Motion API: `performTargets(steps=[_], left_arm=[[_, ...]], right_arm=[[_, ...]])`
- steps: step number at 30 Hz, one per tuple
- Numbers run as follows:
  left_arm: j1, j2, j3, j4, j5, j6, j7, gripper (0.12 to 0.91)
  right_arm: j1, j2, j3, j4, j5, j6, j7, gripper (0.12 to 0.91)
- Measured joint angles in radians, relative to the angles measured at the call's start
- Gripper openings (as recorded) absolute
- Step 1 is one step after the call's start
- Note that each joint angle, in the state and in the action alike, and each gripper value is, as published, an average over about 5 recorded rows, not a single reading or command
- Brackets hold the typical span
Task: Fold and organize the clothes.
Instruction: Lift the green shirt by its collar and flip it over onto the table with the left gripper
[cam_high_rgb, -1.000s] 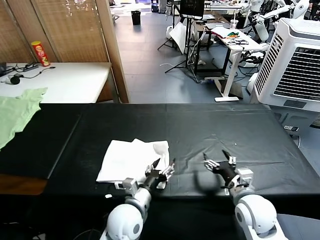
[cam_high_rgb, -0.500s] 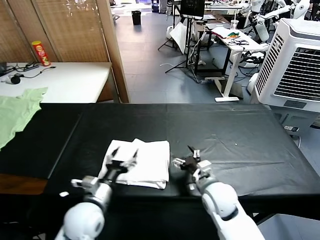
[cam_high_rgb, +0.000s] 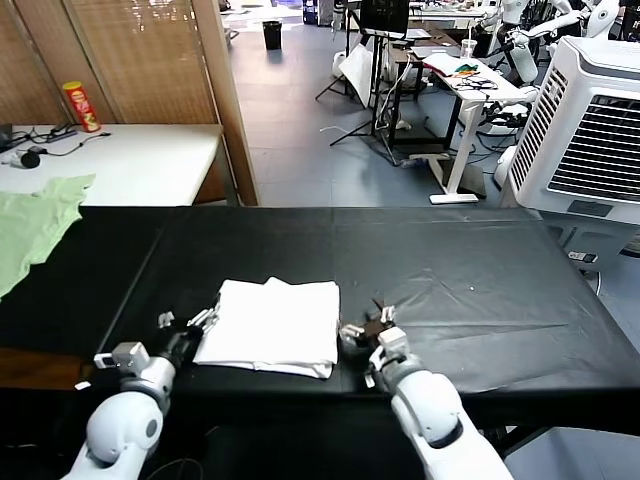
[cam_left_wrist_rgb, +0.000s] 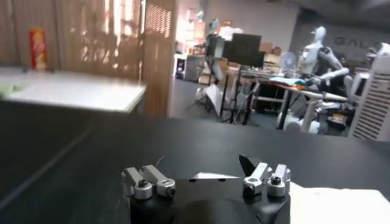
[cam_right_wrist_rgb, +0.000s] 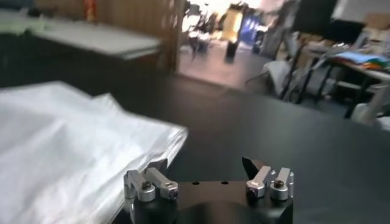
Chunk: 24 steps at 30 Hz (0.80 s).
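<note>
The white T-shirt (cam_high_rgb: 272, 324) already lay folded into a compact rectangle on the black table (cam_high_rgb: 450, 260), so the folding looked largely done; squaring it up or moving it seemed all that was left. The left gripper (cam_high_rgb: 186, 322) hovered above the table just beside the shirt's left edge, jaws spread wide and holding nothing. The right gripper (cam_high_rgb: 364, 325) sat just off the shirt's right edge, likewise wide open and empty. Farther off, beyond the left gripper, a pale green garment (cam_high_rgb: 35, 225) lay well apart.

Only the pale letters "GAL" can be read, high on the dark far wall (cam_left_wrist_rgb: 359, 41).
</note>
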Motion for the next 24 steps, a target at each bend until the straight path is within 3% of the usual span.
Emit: performTargets(steps=[5, 12, 15, 24], left_arm=[[-0.009, -0.006, -0.003, 0.038, -0.112, 0.027, 0.004, 0.798], [-0.023, -0.006, -0.006, 0.07, -0.219, 0.064, 0.007, 0.786], [-0.028, -0.003, -0.008, 0.078, -0.27, 0.077, 0.005, 0.687], [-0.033, 0.002, -0.007, 0.075, -0.328, 0.097, 0.001, 0.202]], right_arm=[[-0.031, -0.013, 0.053, 0.078, 0.111, 0.019, 0.019, 0.798], [-0.062, -0.014, 0.096, 0.145, 0.145, 0.023, 0.019, 0.798], [-0.07, -0.013, 0.109, 0.157, 0.147, 0.024, 0.019, 0.798], [-0.093, -0.011, 0.147, 0.182, 0.148, 0.027, 0.02, 0.798]])
